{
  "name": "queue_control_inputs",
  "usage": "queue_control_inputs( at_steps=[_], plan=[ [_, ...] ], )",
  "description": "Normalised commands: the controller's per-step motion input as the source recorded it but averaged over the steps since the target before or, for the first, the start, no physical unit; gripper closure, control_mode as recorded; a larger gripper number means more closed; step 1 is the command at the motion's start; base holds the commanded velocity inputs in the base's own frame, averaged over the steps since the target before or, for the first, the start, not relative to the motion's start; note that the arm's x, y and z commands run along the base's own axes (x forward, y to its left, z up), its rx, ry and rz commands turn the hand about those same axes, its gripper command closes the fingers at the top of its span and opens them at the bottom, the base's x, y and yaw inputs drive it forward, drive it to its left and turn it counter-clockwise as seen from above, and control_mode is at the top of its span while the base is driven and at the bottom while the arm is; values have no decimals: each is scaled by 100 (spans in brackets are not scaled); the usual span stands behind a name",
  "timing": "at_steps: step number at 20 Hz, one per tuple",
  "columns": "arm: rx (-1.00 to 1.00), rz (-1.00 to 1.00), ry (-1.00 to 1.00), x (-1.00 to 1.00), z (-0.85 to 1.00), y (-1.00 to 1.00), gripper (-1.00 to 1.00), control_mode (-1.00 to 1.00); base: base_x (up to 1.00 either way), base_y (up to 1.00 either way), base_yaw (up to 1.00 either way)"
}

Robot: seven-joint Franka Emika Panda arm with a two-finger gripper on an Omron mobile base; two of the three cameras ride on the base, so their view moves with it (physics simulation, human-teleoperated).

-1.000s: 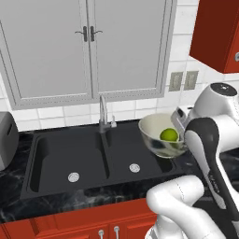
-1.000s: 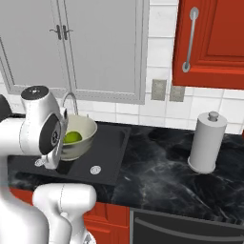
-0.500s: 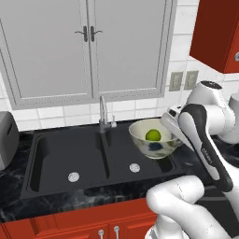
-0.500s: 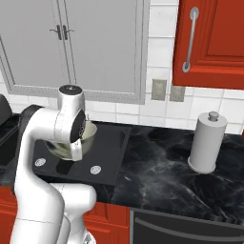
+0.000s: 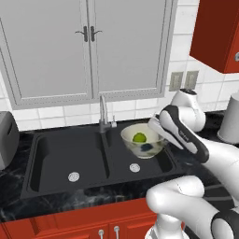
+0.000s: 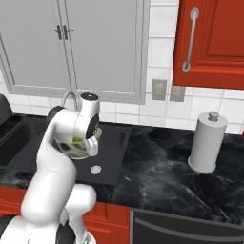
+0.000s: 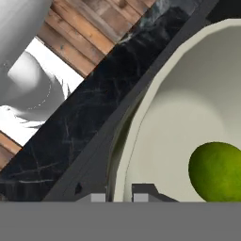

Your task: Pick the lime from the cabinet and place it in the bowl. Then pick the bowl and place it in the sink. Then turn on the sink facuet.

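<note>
Gripping bowl (image 5: 142, 140) by its rim, gripper (image 7: 118, 195) clamped shut on it, carrying it above right basin of sink (image 5: 56, 161). Lime (image 5: 139, 137) sits inside bowl, kept level so fruit won't roll out.

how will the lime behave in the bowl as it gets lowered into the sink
The lime is round and lies loose in the bowl, so it will probably roll if the bowl tilts. The bowl's deep curved wall should keep it in. The claw grips only the rim at one side, so the bowl may tip a little.
</note>
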Motion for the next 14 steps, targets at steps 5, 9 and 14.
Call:
queue_control_inputs(
  at_steps=[5,9,14],
  plan=[
    [0,3,1,74,-78,0,100,-100,0,0,0],
    [0,-1,0,58,-75,0,100,-100,0,0,0],
    [0,-7,0,37,-74,0,100,-100,0,0,0]
  ],
)
